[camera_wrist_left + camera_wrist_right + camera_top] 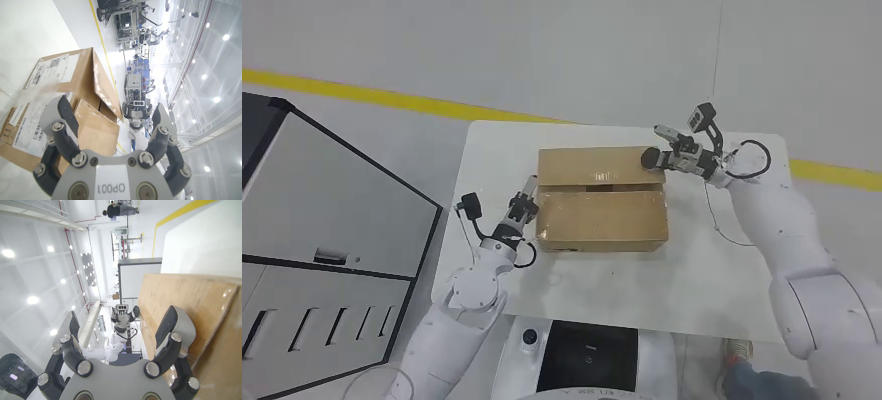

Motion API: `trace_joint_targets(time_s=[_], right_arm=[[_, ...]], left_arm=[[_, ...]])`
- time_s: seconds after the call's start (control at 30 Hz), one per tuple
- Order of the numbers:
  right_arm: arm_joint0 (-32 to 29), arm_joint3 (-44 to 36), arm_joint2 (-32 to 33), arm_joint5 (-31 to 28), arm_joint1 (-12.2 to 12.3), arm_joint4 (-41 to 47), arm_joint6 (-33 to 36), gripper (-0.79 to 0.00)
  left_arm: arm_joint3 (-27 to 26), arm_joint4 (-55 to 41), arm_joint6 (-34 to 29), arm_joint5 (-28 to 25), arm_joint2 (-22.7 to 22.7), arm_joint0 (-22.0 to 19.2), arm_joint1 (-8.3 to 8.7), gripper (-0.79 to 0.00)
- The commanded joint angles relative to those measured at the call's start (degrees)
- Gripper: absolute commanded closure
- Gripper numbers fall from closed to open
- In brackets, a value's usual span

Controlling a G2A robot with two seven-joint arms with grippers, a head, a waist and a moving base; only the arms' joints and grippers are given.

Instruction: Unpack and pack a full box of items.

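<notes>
Right gripper (653, 158), fingers apart, sits against the lifted flap (592, 163) at the 2 o'clock corner of the cardboard box (602, 215), mid-worktop (712, 290). Left gripper (529, 197) gapes empty at 9 o'clock. A slipping finger could let the flap drop shut, or shove the box sideways.

The white table (692, 290) before me had rounded corners. A brown cardboard box (602, 215) sat near its middle, one top flap lifted.
</notes>
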Motion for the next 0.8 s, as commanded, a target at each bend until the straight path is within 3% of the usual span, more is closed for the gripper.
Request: trace_joint_targets(time_s=[0.0,0.2,0.33,0.53,0.77], right_arm=[[1.03,0.48,0.40,-1.44,0.38,-0.88,-2.06,-0.785],[2.81,1.63,-1.71,-3.11,-0.32,-7.78,-15.36,-0.785],[3.02,2.35,-3.76,-1.18,-1.84,-11.47,-24.42,-0.785],[3.35,3.70,-4.76,-0.58,-3.37,-12.40,-27.46,-0.785],[3.77,5.37,-5.22,0.89,-4.16,-13.25,-25.55,-0.785]], left_arm=[[0.04,0.00,-0.17,-0.10,0.13,0.05,-0.05,-0.785],[-0.67,-0.38,-0.38,0.16,-0.05,0.92,-0.14,-0.785],[-1.75,-0.16,-0.20,0.48,-0.57,2.20,-0.11,-0.785],[-3.10,-0.09,0.45,0.71,-1.98,4.48,-0.01,-0.785],[-3.41,-0.52,0.03,0.84,-2.97,5.51,0.00,-0.785]])
